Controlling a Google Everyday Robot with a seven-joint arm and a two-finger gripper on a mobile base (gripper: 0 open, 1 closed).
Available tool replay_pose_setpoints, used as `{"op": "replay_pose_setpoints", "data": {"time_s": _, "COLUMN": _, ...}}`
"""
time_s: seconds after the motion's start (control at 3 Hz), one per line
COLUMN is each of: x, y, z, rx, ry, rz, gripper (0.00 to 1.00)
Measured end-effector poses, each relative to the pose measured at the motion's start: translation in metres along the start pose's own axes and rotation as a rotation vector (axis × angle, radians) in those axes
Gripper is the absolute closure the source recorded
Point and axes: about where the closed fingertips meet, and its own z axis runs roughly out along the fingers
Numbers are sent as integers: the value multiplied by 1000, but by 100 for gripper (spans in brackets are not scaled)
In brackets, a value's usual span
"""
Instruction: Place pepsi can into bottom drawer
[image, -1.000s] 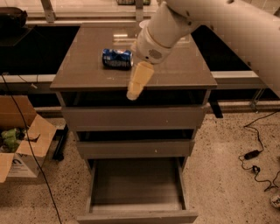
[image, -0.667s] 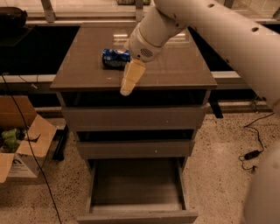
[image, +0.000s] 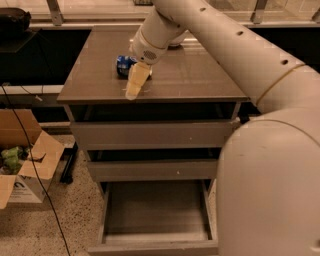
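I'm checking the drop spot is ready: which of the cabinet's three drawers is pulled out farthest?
The bottom drawer, its tray floor exposed; the two above sit farther back. The gripper is over the cabinet top by the pepsi can.

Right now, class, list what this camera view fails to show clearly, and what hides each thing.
Small blue pepsi can: right end hidden by the tan end effector over the brown cabinet top, camera view.
Open grey-brown wood-grain bottom drawer: right front corner behind the white robot arm; front cut by the lower edge.
Cardboard box: cut by the left edge.
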Motion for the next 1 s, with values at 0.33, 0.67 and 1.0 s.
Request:
{"op": "replay_pose_setpoints", "data": {"time_s": 0.33, "x": 5, "y": -27, "z": 14, "rx": 7, "ry": -4, "rz": 15, "gripper": 0}}
{"op": "replay_pose_setpoints", "data": {"time_s": 0.67, "x": 14, "y": -50, "z": 27, "rx": 3, "ry": -19, "rz": 43, "gripper": 0}}
{"op": "replay_pose_setpoints", "data": {"time_s": 1.0, "x": 30, "y": -67, "z": 44, "rx": -22, "ry": -16, "rz": 78, "gripper": 4}}
